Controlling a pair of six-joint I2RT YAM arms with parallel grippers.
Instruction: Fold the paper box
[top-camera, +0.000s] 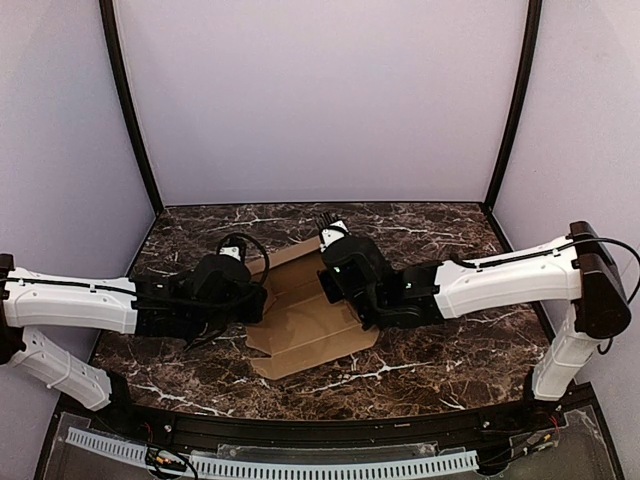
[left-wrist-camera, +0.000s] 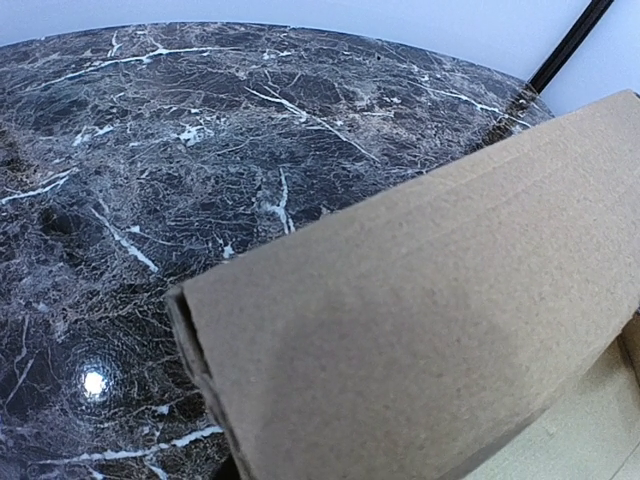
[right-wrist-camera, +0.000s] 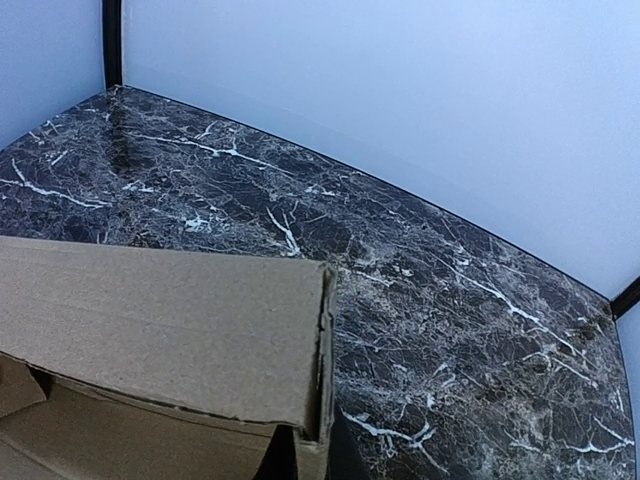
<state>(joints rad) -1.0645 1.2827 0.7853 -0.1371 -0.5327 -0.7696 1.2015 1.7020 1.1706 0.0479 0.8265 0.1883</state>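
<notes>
A dark marble counter (top-camera: 450, 340) veined with white sits inside an enclosure with pale lilac walls (top-camera: 320, 100). Two white and black robot arms reach in from either side and meet at its middle.

Between them lies the paper box (top-camera: 305, 325), a plain brown cardboard piece, partly folded. Its creased panels spread flat toward the near edge of the counter. At the far side, where the arms meet, its flaps rise.

The left hand (top-camera: 258, 292) sits against the box's left edge. Seen from above, its body hides its fingers. Its own camera shows only a raised cardboard panel filling the lower right of the view, with bare marble behind it. Whether this hand is apart or together cannot be told.

The right hand (top-camera: 328, 262) sits at the far right part of the box, its jaws drawn together. Its camera shows a standing cardboard wall low in the view, a folded end edge near the centre and marble beyond. Whether cardboard is pinched between the fingers cannot be told.
</notes>
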